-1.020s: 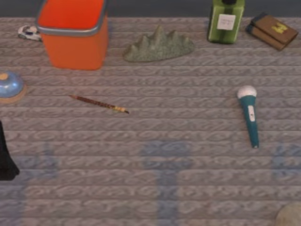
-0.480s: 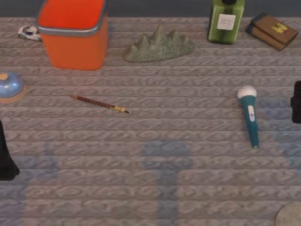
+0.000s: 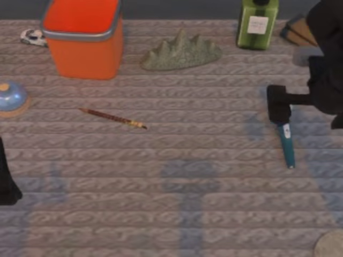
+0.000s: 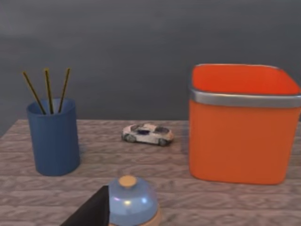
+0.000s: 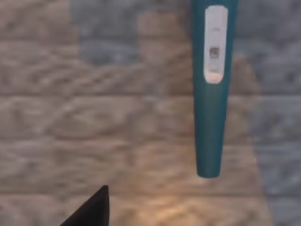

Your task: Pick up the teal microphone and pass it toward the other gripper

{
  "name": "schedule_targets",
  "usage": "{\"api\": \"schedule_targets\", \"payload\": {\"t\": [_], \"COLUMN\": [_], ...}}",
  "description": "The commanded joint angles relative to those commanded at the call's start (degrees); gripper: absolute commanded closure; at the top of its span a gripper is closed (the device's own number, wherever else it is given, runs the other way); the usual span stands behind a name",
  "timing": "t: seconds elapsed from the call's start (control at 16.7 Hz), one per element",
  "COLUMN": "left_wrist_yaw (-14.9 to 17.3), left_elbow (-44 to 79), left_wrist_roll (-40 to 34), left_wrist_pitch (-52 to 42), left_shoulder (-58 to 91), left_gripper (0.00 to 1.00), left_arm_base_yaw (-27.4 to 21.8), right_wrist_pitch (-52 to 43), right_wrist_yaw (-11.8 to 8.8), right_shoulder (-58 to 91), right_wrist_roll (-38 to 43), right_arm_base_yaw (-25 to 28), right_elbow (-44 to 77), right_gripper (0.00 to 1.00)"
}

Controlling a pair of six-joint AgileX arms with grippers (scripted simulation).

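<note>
The teal microphone [image 3: 286, 142] lies flat on the right side of the table, its slim handle pointing toward the near edge. My right gripper [image 3: 278, 107] hangs over its head end and hides the white head in the top view. In the right wrist view the teal handle [image 5: 209, 108] with its white switch patch [image 5: 215, 44] lies below the gripper. One black finger [image 5: 94, 212] shows there with bare table beside its inner face, so the gripper is open and holds nothing. The other gripper, my left one [image 3: 6, 184], stays parked at the left edge, open.
At the back stand an orange bucket [image 3: 86, 48], a grey-green rock-shaped piece [image 3: 179, 52], a green bottle [image 3: 257, 24] and a brown book [image 3: 295, 33]. A pencil [image 3: 112, 118] lies left of centre. A blue bell [image 3: 10, 97], toy car [image 3: 33, 36] and blue pencil cup [image 4: 54, 136] sit at left.
My right arm has come in from the right edge and its gripper now covers the microphone's head. The microphone and the left arm have not moved.
</note>
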Motion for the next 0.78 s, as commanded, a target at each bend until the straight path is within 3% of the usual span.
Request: {"api": "schedule_targets", "payload": {"t": [0.3, 0.78], "left_wrist_yaw": [0.0, 0.0], "left_elbow": [0.0, 0.0], "left_wrist_roll": [0.0, 0.0], "left_wrist_pitch": [0.0, 0.0], "left_shoulder": [0.0, 0.0], "left_gripper": [0.00, 0.00], "left_arm_base_yaw": [0.0, 0.0], "right_wrist_pitch": [-5.3, -1.1], "right_wrist_yaw": [0.6, 0.6], "right_shoulder": [8.0, 10.3], "right_wrist_roll": [1.5, 1.3], "right_arm_base_yaw": [1.5, 1.2], "right_elbow": [5.3, 3.2], "right_gripper": [0.00, 0.00]}}
